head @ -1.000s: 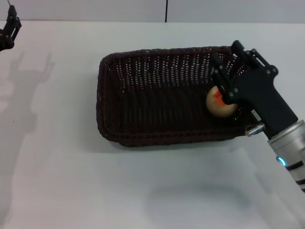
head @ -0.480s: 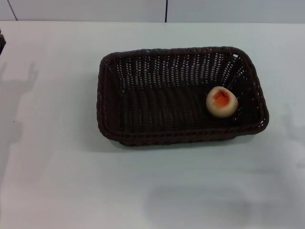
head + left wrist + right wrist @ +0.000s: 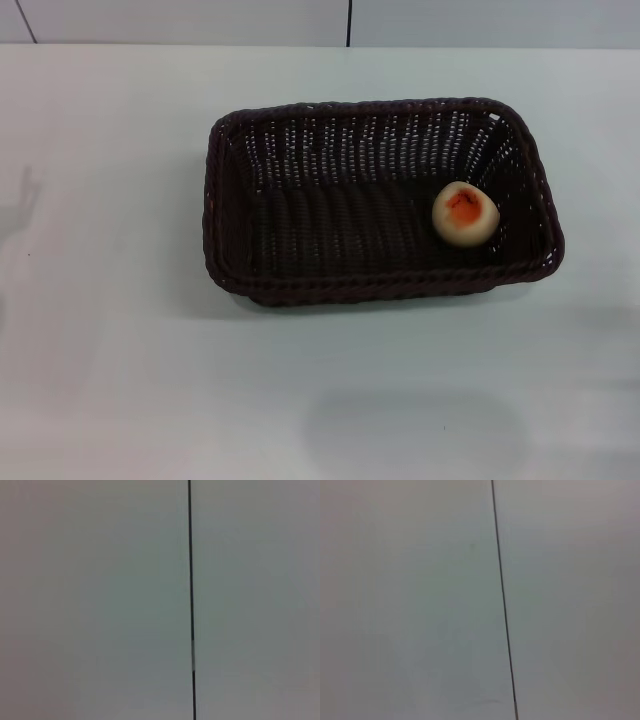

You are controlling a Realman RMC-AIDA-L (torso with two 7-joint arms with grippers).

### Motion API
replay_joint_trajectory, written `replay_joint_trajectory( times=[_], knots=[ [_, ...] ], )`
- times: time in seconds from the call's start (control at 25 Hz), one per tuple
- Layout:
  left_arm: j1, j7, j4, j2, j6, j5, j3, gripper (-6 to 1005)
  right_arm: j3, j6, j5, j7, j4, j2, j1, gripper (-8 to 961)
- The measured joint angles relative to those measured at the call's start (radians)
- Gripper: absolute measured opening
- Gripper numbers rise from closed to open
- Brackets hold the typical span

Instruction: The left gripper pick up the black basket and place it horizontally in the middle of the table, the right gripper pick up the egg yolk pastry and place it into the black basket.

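The black basket (image 3: 330, 210) lies lengthwise across the middle of the white table (image 3: 120, 380) in the head view. The egg yolk pastry (image 3: 465, 214) sits inside it near the right end, orange patch facing up. Neither gripper shows in any view. Both wrist views show only a plain pale surface with a thin dark line (image 3: 191, 600) (image 3: 503, 600) across it.
The table's far edge runs along the top of the head view, with a dark vertical seam (image 3: 349, 22) in the wall behind. A faint shadow lies at the table's left edge.
The right gripper, which stood at the pastry in the basket one second ago, has left the view. The left gripper at the far left has also gone. The pastry stays in the basket.
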Motion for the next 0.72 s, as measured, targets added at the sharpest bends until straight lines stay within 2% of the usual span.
replay_joint_trajectory(
  times=[0.2,0.72],
  knots=[
    [-0.002,-0.004,0.073,-0.002,0.089,0.0,0.005,800,-0.003,0.002,0.001,0.017,-0.013,0.001,0.006,790],
    [0.005,-0.018,0.08,-0.002,0.101,-0.035,0.007,800,-0.005,-0.002,0.002,0.016,-0.017,0.0,0.012,791]
  ],
)
